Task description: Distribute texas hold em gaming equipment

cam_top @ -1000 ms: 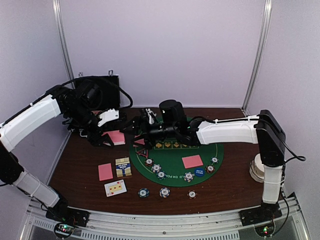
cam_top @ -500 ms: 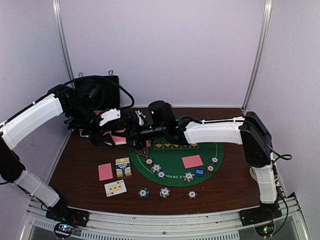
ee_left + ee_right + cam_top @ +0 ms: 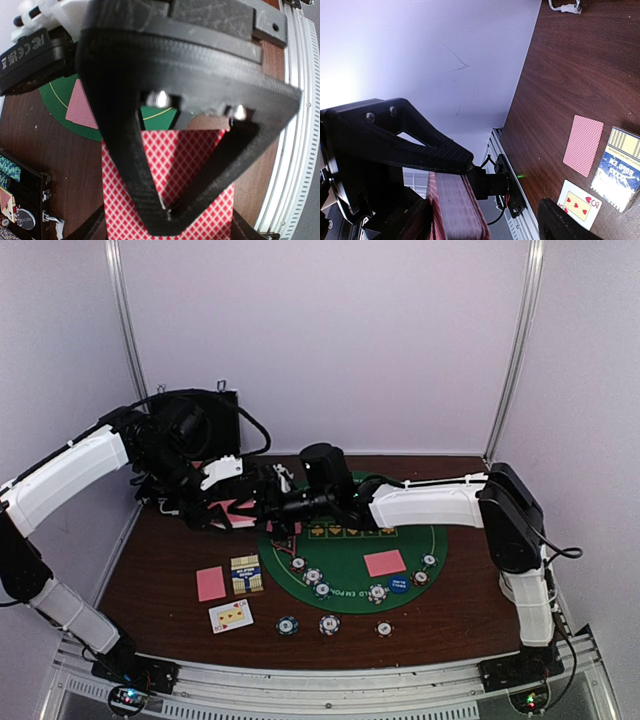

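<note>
My left gripper (image 3: 170,212) is shut on a deck of pink-backed cards (image 3: 200,165), held above the table's back left (image 3: 235,512). My right gripper (image 3: 262,498) reaches across to it. In the right wrist view the deck's edge (image 3: 455,210) lies between that gripper's (image 3: 480,225) spread fingers, close to the left one, with a gap to the right one. On the table lie one pink-backed card (image 3: 211,583), a face-up card (image 3: 231,616) and a card box (image 3: 246,574). The green mat (image 3: 350,540) carries another pink card (image 3: 384,563), a blue button (image 3: 399,584) and several striped chips (image 3: 313,576).
Three chips (image 3: 329,624) lie in a row in front of the mat. A black hinged case (image 3: 200,425) stands open at the back left, behind my left arm. White paper cups (image 3: 515,575) sit at the right edge beside my right arm's base.
My right gripper has moved slightly left at the deck held by my left gripper, and its fingers have drawn closer together. The left arm has barely moved.
</note>
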Motion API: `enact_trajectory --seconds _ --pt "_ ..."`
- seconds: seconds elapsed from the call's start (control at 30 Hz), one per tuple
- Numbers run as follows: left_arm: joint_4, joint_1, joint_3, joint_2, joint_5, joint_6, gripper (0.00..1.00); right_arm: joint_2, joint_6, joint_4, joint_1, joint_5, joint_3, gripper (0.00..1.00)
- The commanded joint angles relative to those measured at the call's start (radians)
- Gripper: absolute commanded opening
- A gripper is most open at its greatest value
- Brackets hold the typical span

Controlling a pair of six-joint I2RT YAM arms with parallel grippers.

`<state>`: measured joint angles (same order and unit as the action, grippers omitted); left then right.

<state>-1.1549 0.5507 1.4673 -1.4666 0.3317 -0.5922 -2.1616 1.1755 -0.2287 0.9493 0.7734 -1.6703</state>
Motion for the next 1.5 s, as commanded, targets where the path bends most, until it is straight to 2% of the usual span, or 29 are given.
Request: enact_trajectory --seconds 0.0,0.17,0.4,0.53,0.7,0.93,1.1,1.47 --pt "0.028 -0.004 0.053 0.011 0.026 0.010 0.00 0.052 -0.014 0.032 -0.031 -0.002 0.074 0.73" --pt "0.025 -0.004 0.049 0.015 0.026 0.009 0.00 0.079 -0.032 0.049 -0.038 0.003 0.082 0.72" --pt "0.025 -0.004 0.042 0.019 0.020 0.011 0.00 0.086 -0.018 0.028 -0.035 0.048 0.031 0.77" --pt "0.020 -0.004 0.043 0.018 0.016 0.012 0.00 0.092 -0.062 0.117 -0.036 0.065 -0.014 0.75" --pt "0.014 -0.004 0.048 0.015 0.015 0.010 0.00 0.112 -0.125 0.241 -0.051 0.079 -0.028 0.64" --pt "0.012 -0.004 0.054 0.009 0.019 0.011 0.00 0.120 -0.210 0.390 -0.062 0.082 -0.059 0.60" --pt "0.011 -0.003 0.057 0.007 0.016 0.010 0.00 0.130 -0.208 0.390 -0.067 0.089 -0.070 0.52" --pt "0.010 -0.004 0.056 0.007 0.014 0.009 0.00 0.178 -0.169 0.350 -0.078 0.103 -0.044 0.23"
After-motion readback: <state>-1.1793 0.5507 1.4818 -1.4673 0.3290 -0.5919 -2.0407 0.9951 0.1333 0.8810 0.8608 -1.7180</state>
